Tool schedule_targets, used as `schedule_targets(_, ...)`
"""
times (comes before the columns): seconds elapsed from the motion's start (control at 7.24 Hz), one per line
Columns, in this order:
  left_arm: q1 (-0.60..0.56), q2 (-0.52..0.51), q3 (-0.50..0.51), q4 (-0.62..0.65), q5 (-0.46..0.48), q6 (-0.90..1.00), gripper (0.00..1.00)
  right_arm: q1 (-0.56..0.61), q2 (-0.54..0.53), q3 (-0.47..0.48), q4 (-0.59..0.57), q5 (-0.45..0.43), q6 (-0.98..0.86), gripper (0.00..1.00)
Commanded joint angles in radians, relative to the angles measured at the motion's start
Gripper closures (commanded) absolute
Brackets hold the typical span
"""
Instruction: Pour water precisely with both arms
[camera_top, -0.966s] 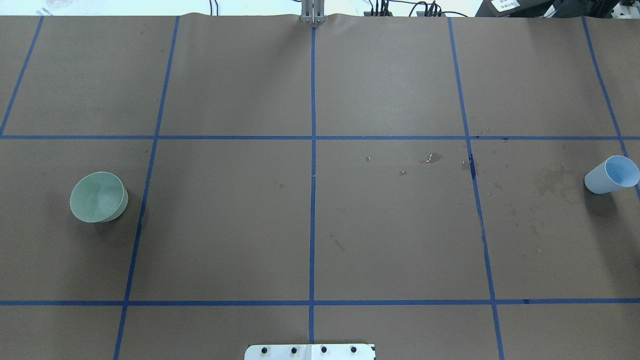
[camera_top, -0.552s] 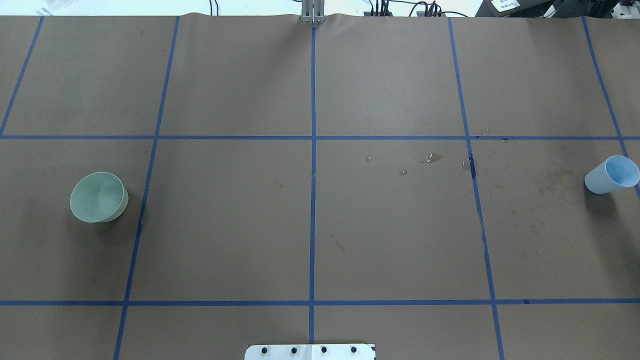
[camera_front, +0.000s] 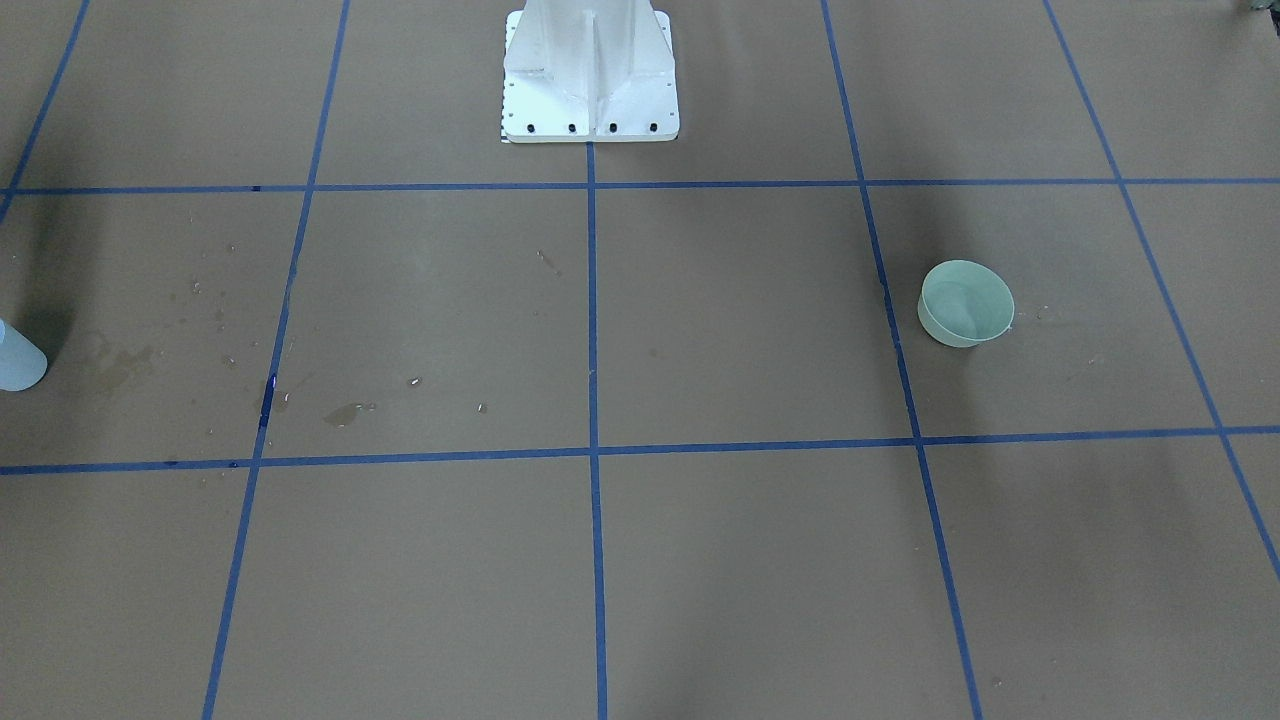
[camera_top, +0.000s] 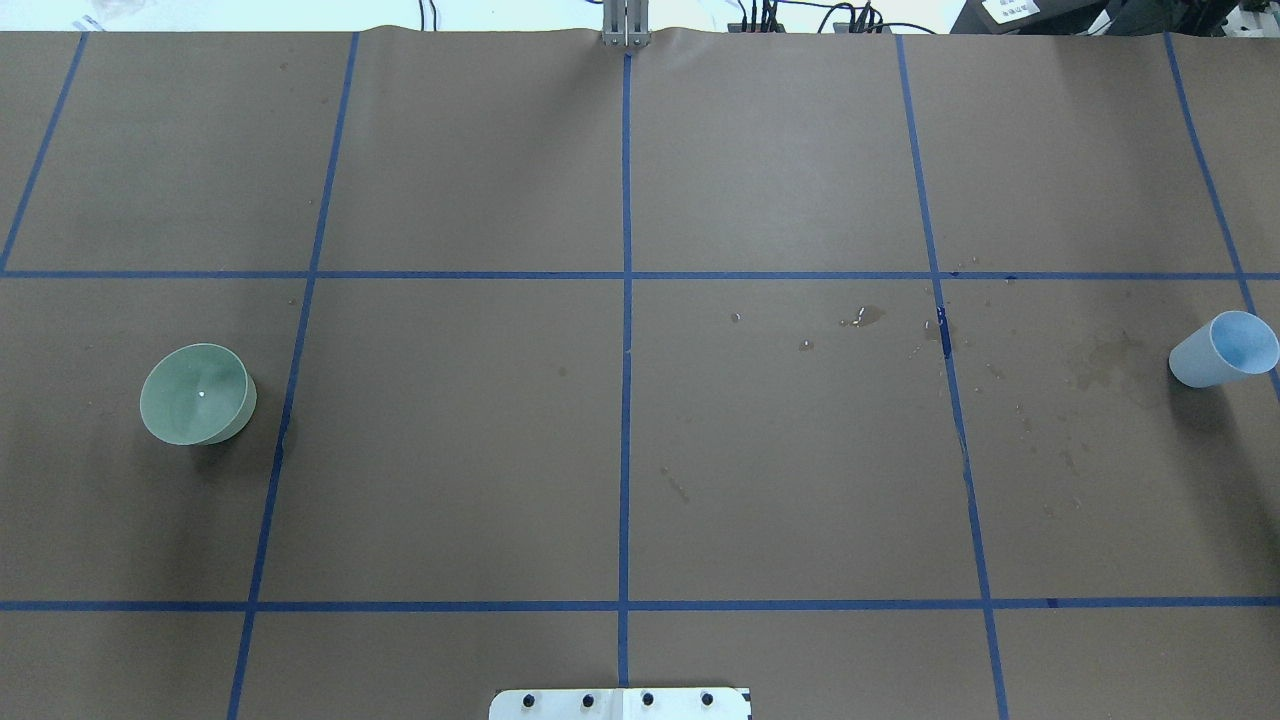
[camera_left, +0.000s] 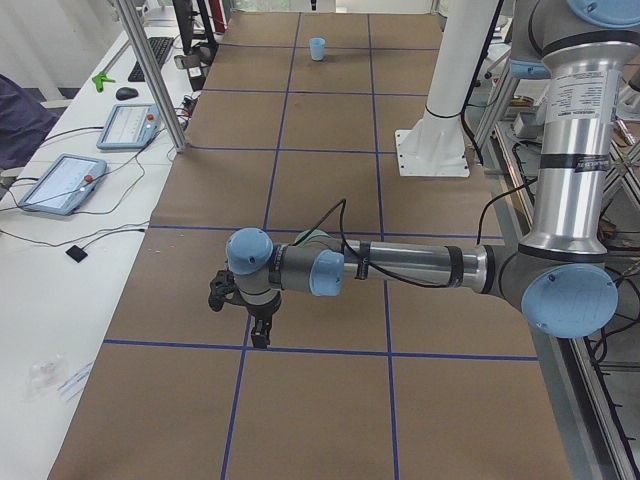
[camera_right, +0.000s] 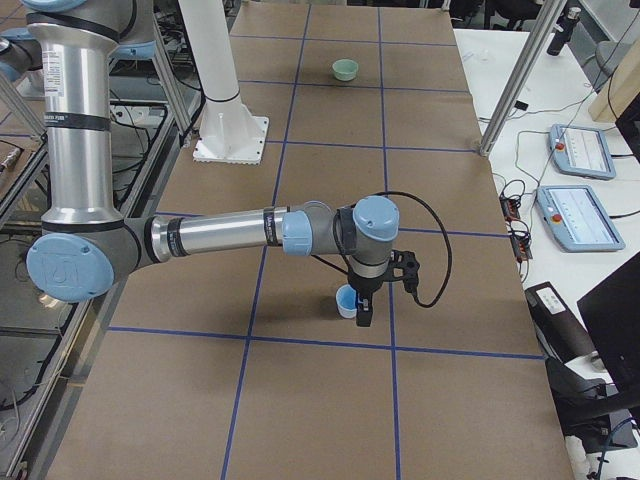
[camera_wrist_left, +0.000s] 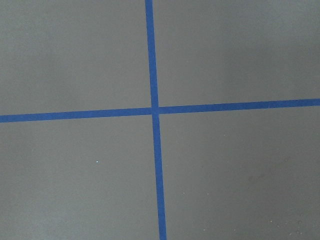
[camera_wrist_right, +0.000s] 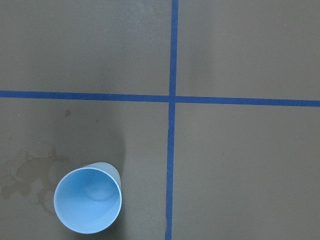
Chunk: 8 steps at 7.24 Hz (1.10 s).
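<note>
A light blue cup (camera_top: 1224, 349) stands upright at the table's right end; the right wrist view looks down into it (camera_wrist_right: 88, 204). A pale green bowl (camera_top: 197, 393) stands at the left end, with a faint sheen of water (camera_front: 965, 300) inside. My right gripper (camera_right: 363, 315) points down right beside the cup (camera_right: 347, 300); I cannot tell whether it is open or shut. My left gripper (camera_left: 258, 335) points down over a tape crossing, with the bowl just behind its wrist; I cannot tell its state. Neither gripper shows in the overhead or wrist views.
Spilled drops and wet stains (camera_top: 865, 317) lie right of centre and near the cup (camera_top: 1105, 360). Blue tape lines (camera_top: 625, 400) grid the brown table cover. The white pedestal (camera_front: 590, 70) stands at the robot's edge. Tablets and cables (camera_left: 65, 180) lie beyond the far side.
The glinting sheen inside the green bowl has shifted to a small bright spot. Bowl and cup have not moved.
</note>
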Motion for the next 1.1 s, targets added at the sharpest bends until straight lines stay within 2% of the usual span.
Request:
schedule_targets(0.0,-0.013,0.005,0.003,0.002,0.065,0.043,0.0,-0.001,-0.001,-0.001,-0.001,0.014,-0.003,0.01)
schedule_targets(0.28,-0.012,0.026,0.0,-0.001,0.065,0.043,0.0,0.0,-0.008,-0.006,-0.002,0.054,-0.003,0.01)
schedule_targets(0.97,-0.013,0.028,0.0,-0.001,0.064,0.043,0.0,0.0,-0.013,-0.004,0.0,0.052,0.002,0.01)
